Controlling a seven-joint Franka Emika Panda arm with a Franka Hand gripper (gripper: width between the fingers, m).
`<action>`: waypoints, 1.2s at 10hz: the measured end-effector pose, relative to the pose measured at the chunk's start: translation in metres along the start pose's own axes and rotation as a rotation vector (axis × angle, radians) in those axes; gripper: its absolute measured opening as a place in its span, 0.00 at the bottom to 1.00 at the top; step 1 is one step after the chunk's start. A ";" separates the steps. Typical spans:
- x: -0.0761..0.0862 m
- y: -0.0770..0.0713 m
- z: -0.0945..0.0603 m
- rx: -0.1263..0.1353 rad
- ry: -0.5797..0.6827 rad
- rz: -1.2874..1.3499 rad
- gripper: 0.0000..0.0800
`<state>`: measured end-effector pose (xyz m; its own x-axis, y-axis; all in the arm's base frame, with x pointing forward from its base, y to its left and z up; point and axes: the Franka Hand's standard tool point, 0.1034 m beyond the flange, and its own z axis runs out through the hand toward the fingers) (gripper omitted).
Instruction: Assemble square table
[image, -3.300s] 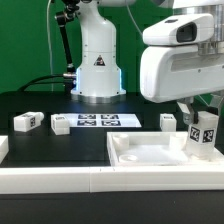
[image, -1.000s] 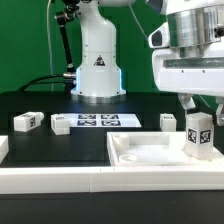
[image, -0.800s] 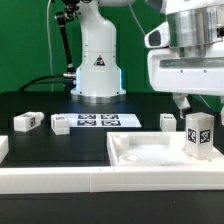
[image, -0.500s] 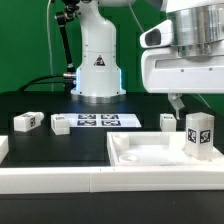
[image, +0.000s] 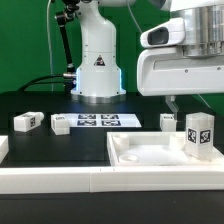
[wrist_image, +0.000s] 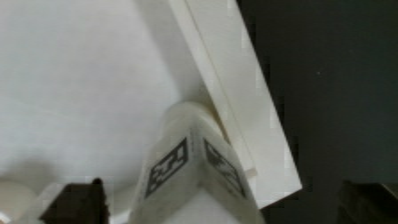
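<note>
The white square tabletop (image: 145, 152) lies tray-like at the front of the exterior view's right. A white tagged leg (image: 199, 135) stands upright in its near right corner, against the raised rim (wrist_image: 222, 70). My gripper (image: 196, 105) hangs just above that leg, open, with one dark finger (image: 172, 103) showing beside it. In the wrist view the leg (wrist_image: 192, 160) rises between my spread fingers (wrist_image: 80, 200), touching neither; the gripper (wrist_image: 222, 205) holds nothing. Three more legs lie on the black table: two on the exterior view's left (image: 27, 121) (image: 60, 124) and one behind the tabletop (image: 167, 122).
The marker board (image: 97, 121) lies flat in front of the robot base (image: 97, 70). A long white rail (image: 55, 182) runs along the front edge, and another white piece (image: 3, 147) sits at the far left.
The gripper has opened, let go of the upright leg and moved a little sideways. The leg stays standing in the tabletop's corner.
</note>
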<state>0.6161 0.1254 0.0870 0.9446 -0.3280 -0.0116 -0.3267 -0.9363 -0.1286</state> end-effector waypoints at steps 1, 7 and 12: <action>0.000 0.000 0.000 -0.010 0.002 -0.094 0.81; 0.003 0.004 0.000 -0.033 0.000 -0.551 0.81; 0.004 0.005 0.000 -0.032 0.001 -0.577 0.36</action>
<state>0.6180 0.1196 0.0866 0.9701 0.2370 0.0525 0.2408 -0.9670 -0.0836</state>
